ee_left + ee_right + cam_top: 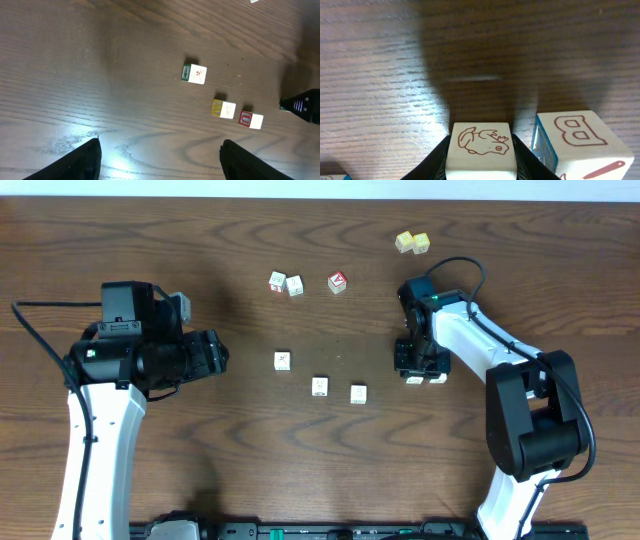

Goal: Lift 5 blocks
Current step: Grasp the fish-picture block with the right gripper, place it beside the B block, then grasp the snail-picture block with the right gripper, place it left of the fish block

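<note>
**Whitish block clamped in the right gripper**

We see the right gripper [480,169] clenched on the frog block [479,142], a whitish cube with a red frog drawing. Its black fingers [438,161] press both sides. This cube rests on the wooden table [200,240]. Just beside it stands the B block [580,142], which has a blue side. Toward the table's middle, 3 more blocks lie apart in a loose line: the near block [358,393], the middle block [320,386] and the far block [283,361]. The left gripper [160,167] hangs wide open, holding nothing. Further back sit 2 whitish cubes [286,283], a red-faced cube [337,282] and 2 yellow cubes [412,243].
</note>
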### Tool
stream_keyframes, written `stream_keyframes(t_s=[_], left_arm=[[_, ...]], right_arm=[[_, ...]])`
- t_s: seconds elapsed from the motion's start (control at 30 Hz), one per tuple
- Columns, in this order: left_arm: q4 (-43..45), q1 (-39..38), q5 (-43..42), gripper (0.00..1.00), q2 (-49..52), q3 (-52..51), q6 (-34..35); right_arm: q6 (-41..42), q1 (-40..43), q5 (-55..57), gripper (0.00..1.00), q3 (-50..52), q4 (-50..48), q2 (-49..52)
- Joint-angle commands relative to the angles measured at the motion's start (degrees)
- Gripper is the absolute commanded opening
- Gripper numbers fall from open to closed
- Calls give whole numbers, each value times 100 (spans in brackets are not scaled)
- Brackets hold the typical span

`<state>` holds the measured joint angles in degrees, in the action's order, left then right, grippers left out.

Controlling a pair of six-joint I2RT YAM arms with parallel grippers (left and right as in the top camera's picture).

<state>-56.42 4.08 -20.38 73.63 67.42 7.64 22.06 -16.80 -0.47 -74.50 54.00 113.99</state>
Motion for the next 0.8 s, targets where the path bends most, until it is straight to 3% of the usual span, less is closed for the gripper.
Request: stream_keyframes(t_s=[0.0, 0.6, 0.77], left_arm=[[-9, 26, 57, 76, 13, 118, -55], [-9, 26, 57, 77, 13, 118, -52], [-9, 26, 57, 76, 13, 118, -52]], right_arm=[[-271, 26, 24, 34, 15, -2, 26], [-313, 26, 15, 36, -184, -15, 24], [-420, 26, 17, 44, -697, 422, 24]])
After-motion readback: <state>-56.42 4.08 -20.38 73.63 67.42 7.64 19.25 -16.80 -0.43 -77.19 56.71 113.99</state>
